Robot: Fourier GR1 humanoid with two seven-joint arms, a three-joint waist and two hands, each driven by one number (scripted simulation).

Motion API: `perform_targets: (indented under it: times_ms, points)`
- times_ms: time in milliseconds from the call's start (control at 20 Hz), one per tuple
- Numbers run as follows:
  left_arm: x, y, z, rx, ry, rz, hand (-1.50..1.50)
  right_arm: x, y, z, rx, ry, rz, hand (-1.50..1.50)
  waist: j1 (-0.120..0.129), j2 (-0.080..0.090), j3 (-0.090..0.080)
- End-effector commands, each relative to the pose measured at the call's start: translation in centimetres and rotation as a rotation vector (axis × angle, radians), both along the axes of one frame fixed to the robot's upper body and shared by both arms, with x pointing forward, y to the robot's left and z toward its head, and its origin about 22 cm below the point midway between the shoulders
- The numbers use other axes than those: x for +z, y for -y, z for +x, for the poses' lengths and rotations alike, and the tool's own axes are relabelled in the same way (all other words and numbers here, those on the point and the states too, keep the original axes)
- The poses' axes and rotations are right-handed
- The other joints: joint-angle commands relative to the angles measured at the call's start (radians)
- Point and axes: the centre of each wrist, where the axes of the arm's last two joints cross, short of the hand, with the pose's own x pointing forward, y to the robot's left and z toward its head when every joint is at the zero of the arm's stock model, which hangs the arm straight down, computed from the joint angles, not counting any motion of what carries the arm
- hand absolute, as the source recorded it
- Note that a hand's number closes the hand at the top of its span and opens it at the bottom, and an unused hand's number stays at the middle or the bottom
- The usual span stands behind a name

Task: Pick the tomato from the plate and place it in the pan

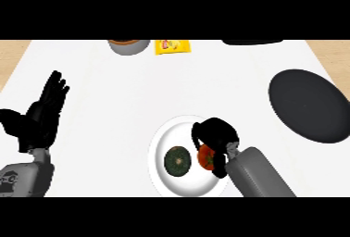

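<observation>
White plate (179, 183) with tomato (205, 157)

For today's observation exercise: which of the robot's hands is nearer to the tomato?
Right. The right hand is over the plate, curled round the tomato. The left hand rests open, far off at the view's left edge.

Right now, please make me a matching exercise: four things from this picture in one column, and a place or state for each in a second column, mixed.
1. tomato
2. pan
3. left hand
4. dark green vegetable

a. open, resting at the view's left
b. on the plate, untouched
c. under the curled right hand
d. dark, at the view's right, holding nothing

Pairs: 1-c, 2-d, 3-a, 4-b
</observation>
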Motion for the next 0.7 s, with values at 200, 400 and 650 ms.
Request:
perform_targets:
  times_ms: [200,400,650]
  points:
    - [-1.0,-0.2,-1.5,0.006,-0.005,0.002,0.00,5.1,2.9,-4.5,-0.421,0.401,0.234,1.50,-0.004,-0.002,-0.003]
    - [-0.9,-0.3,-1.0,0.001,-0.013,0.012,0.00,8.6,4.0,-9.0,-0.473,0.571,0.345,1.50,0.002,0.007,-0.003]
    - [0.5,0.9,0.0,-0.036,-0.008,0.000,0.00,12.0,7.6,-13.0,-0.609,0.703,0.406,1.50,0.043,0.019,-0.002]
